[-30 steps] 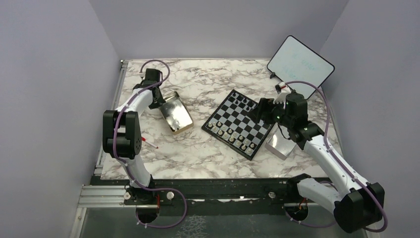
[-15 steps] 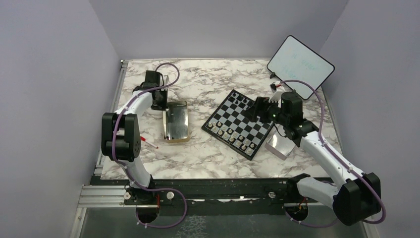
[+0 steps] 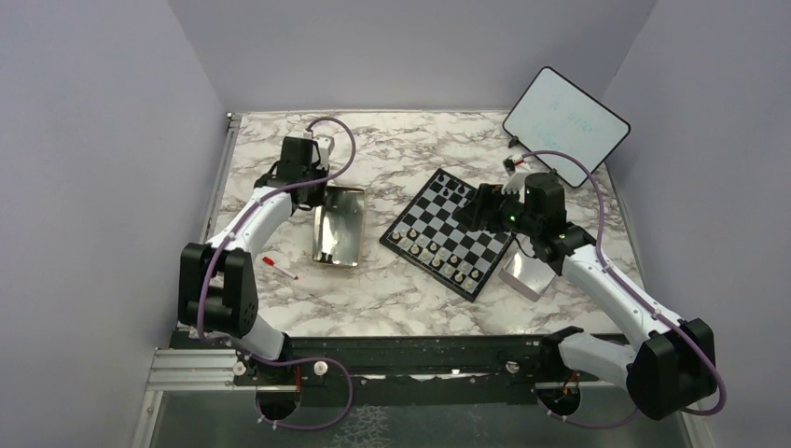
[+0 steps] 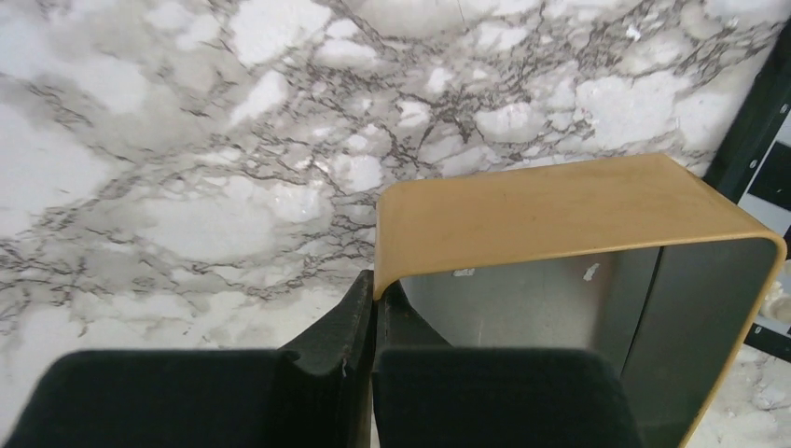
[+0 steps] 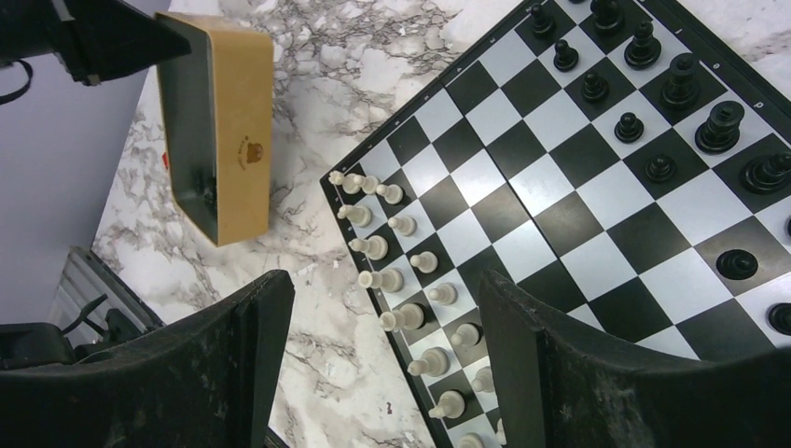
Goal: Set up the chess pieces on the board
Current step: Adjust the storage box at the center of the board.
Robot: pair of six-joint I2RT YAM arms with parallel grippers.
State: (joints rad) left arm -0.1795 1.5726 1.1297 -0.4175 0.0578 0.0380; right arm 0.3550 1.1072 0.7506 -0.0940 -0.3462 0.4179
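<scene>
- Lilac walls close in three sides.
- White marble table, grey-veined.
- Whiteboard leans in the far right corner.
- Board lies right of centre, set diagonally.
- Tin sits left of the board; left gripper is clamped on its rim.
- Right gripper is over the board, jaws apart.
- Black pieces stand on the board's far side, pale pieces on its near side.
- Pen lies near the left edge.

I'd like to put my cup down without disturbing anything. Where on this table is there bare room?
Bare marble table runs along the far edge, between the gold tin and the white tablet, and along the near edge in front of the tin and chessboard. The right side is crowded: silver box and right gripper crowd the board.
</scene>
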